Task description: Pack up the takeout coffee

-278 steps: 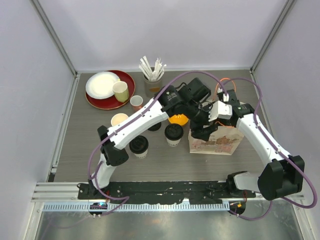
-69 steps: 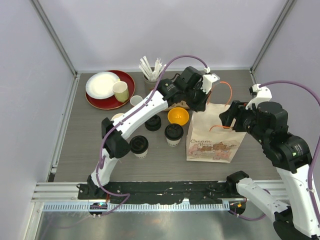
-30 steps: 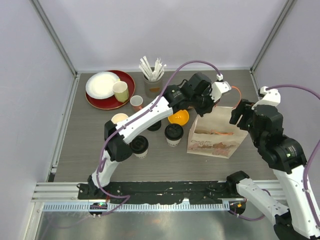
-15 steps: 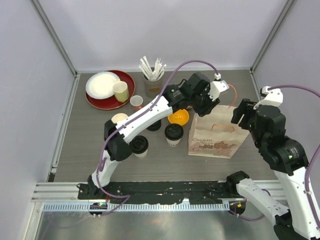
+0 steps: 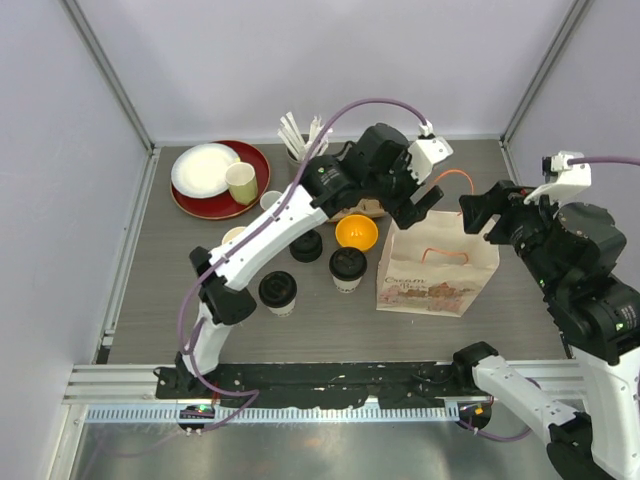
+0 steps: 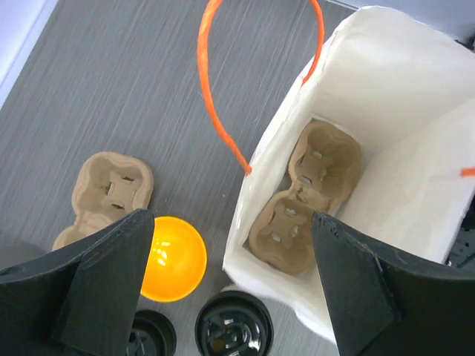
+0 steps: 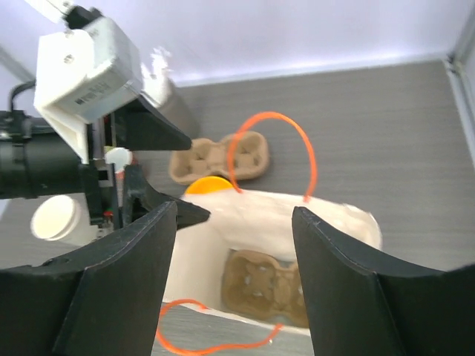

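L claw (image 6: 231, 222) spread wide, empty, over the open paper bag (image 5: 437, 270), cardboard carrier (image 6: 297, 196) inside it. R claw (image 7: 234, 211) also wide open, nothing held, above the bag. Coffee cup (image 5: 347, 268) stands on table (image 5: 165, 290) just left of bag; second coffee cup (image 5: 278, 292) further left, nearer the arm bases

The bag (image 6: 401, 96) was matt paper, white inside, with orange cord handles (image 6: 202, 74). The carrier (image 6: 304, 194) in it looked like rough brown pulp cardboard. The cup lids (image 6: 234, 326) were glossy black plastic, the tabletop (image 6: 111, 89) dull grey woodgrain.
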`<state>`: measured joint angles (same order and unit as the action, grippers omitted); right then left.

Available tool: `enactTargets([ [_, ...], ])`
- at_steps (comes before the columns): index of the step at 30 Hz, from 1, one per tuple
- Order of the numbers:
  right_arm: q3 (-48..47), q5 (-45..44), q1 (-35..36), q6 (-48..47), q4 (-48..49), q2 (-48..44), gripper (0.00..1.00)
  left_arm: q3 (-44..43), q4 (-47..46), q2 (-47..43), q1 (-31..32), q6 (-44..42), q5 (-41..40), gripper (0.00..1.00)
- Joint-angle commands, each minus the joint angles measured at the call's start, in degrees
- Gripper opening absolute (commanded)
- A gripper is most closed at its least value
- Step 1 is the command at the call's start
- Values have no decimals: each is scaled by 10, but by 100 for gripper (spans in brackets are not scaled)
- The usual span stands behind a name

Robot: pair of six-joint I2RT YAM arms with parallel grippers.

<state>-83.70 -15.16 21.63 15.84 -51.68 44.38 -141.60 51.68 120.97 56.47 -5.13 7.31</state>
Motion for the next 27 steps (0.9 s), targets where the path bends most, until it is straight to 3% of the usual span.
enactTargets([
  [1, -57, 132, 0, -30, 48, 41, 69, -27, 38, -71, -12, 8, 6, 93],
  [7, -94, 287, 0, -53, 62, 114, 69, 2, 87, -138, -60, 21, 12, 95],
  [13, -56, 331, 34, -41, 115, 139, 68, 126, 103, -243, -158, 21, 12, 96],
  [16, -21, 311, 115, -55, 148, 141, 65, 192, 112, -291, -217, 13, 20, 96],
  [18, -30, 241, 163, -75, 139, 160, 64, 240, 115, -313, -262, 12, 32, 96],
  [21, -65, 185, 274, -109, 104, 237, 64, 294, 115, -349, -311, 12, 49, 96],
  [23, -80, 180, 354, -184, 74, 302, 65, 330, 111, -368, -348, 11, 61, 96],
  [27, -81, 233, 419, -351, 56, 376, 65, 389, 90, -396, -404, 11, 92, 96],
])
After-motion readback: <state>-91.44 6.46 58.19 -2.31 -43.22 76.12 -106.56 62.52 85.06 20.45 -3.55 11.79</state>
